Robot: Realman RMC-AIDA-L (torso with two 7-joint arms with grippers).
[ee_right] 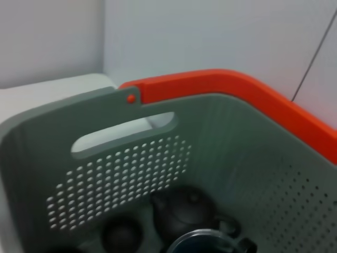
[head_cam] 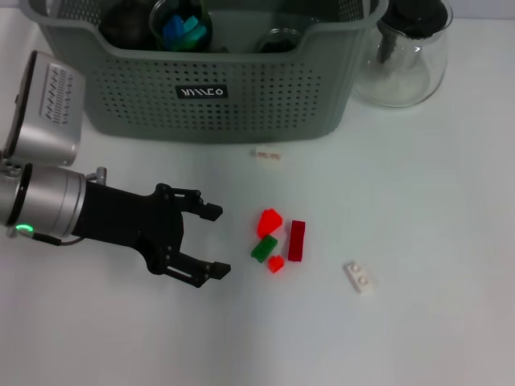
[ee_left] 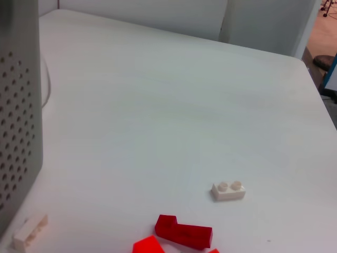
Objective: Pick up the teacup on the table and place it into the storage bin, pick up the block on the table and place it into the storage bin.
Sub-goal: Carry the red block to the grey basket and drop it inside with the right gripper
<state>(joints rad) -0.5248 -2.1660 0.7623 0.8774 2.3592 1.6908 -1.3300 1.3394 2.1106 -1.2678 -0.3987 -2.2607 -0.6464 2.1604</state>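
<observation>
- Head view: the left gripper (head_cam: 214, 241) hovers low over the bench (head_cam: 418, 209) with its fingers apart and empty, near the red, green and white blocks (head_cam: 278, 239); the storage bin (head_cam: 209, 76) stands at the back.
- Left wrist view: a white block (ee_left: 228, 191) lies beside a red block (ee_left: 183, 231).
- Right wrist view: looks into the bin onto a dark teapot (ee_right: 184, 213); I cannot tell the right gripper's state.

A plain white tabletop (head_cam: 418, 338) fills the head view, evenly lit, shadows soft. In the left wrist view its far edge meets pale grey-white wall panels (ee_left: 174, 16), with a vertical seam between them. Past the corner there's a sliver of brownish floor (ee_left: 322, 42). The right wrist view shows a bare pale wall (ee_right: 210, 37).
</observation>
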